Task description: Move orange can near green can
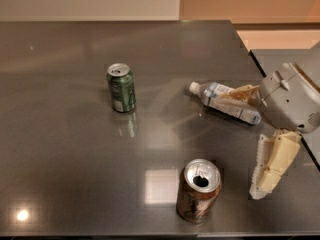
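Observation:
The orange can [198, 197] stands upright near the table's front edge, its silver top with the pull-tab hole facing up. The green can [121, 87] stands upright at the middle left, far from the orange can. My gripper [245, 141] comes in from the right, just right of the orange can and a little above the table. It is open and empty. One cream finger [272, 166] points down beside the orange can. The other finger [242, 94] reaches over the bottle.
A clear plastic water bottle [225, 102] with a white cap lies on its side at the right, behind the gripper. The dark grey table [65, 149] ends at its right edge [305, 149] under the arm. A wall runs behind the table.

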`<state>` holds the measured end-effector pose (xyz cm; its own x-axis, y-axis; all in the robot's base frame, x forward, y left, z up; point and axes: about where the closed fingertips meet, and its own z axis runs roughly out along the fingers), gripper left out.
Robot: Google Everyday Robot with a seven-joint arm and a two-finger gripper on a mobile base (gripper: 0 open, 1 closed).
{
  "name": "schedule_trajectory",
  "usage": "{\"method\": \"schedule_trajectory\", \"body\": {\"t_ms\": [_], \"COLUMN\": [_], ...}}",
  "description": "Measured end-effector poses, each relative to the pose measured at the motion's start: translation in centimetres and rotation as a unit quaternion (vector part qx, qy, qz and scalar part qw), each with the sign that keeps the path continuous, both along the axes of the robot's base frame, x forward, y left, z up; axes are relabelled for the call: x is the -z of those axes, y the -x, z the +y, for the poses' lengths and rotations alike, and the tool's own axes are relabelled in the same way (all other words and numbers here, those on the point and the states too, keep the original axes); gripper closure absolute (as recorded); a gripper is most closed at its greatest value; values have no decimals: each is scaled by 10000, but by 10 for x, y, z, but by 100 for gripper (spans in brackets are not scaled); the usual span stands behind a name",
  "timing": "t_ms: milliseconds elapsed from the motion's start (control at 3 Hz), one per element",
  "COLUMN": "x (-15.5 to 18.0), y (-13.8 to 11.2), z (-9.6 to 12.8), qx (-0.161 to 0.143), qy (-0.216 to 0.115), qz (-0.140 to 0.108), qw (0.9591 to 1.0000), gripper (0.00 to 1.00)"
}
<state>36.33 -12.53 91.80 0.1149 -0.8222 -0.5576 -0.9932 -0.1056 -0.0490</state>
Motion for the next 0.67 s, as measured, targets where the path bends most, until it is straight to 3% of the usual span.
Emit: {"method": "schedule_trajectory", "body": {"t_ms": [667], "x": [13], "y": [24], "z": [14], "qx": [-442], "qy": [-438], "qz": [137], "qw": [9980], "gripper": [0]}}
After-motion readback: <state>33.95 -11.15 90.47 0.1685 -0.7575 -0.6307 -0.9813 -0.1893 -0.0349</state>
